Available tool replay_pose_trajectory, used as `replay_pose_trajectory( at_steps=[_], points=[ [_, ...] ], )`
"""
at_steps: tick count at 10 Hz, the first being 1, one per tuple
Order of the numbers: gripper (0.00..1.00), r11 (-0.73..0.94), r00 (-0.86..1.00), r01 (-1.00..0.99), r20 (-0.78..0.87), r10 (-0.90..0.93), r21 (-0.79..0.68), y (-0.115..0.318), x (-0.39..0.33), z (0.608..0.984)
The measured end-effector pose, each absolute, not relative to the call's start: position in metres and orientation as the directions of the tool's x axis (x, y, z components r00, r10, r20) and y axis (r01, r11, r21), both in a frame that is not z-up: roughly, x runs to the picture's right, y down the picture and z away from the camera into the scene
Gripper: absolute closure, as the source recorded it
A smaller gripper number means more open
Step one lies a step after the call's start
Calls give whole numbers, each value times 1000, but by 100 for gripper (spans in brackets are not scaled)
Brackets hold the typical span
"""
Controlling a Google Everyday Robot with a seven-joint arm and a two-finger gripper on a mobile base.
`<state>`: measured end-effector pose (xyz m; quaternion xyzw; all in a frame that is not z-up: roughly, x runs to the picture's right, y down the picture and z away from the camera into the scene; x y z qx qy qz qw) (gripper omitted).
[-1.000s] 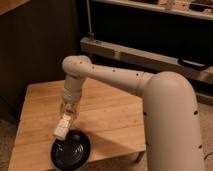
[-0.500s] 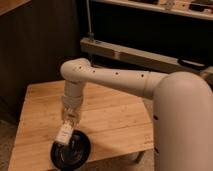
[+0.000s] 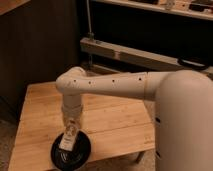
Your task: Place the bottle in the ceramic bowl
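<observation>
Hung over the bowl (image 3: 70,150) at the near edge of the desk (image 3: 115,117): the tool (image 3: 70,129), opening at the upper end of the bottle (image 3: 67,139). Bottle tilted, lower end inside the bowl's rim, contact with the bowl's floor impossible to tell. Judged light, stiff and smooth-sided, apt to roll once let go; best taken across the slim body. Bowl judged fragile and glossy, so a low release advisable.

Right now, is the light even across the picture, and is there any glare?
Camera view: dim and warm, background shelves dark; the wooden table is lit best; faint sheen on the black bowl; the gripper releases the bottle into it, edges soft.
</observation>
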<state>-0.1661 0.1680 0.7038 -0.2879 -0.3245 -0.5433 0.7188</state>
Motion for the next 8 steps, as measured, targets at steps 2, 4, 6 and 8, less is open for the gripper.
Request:
replay_pose_trajectory(
  at_steps=[2,4,6,8],
  points=[
    [20,253,205,965,786,-583,-64,172,-166,708],
    [20,286,213,955,843,-494,-74,170,-162,716],
    [20,294,211,953,860,-465,-75,168,-163,717],
    [20,293,210,953,860,-465,-75,168,-163,717]
  ],
)
